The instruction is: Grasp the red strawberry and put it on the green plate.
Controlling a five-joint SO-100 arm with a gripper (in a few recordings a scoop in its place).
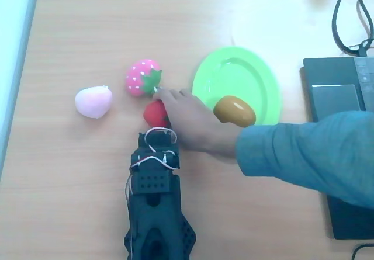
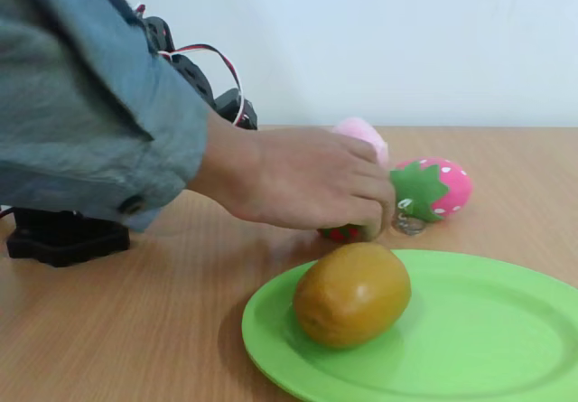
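wooden table [image 1: 70, 201]: a person's hand [image 1: 187, 117] covers the red strawberry [image 1: 155, 114], left of the green plate [image 1: 257, 76] holding a brown fruit [image 1: 234, 111]. jaws' opening can't be told. grasp not begun; likely waits for the hand to clear

Overhead view looks straight down; fixed view sits low, close beside the green plate [image 1: 238, 80], both showing it.

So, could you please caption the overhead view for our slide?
A person's hand sets the red strawberry beside the green plate, ahead of the gripper.
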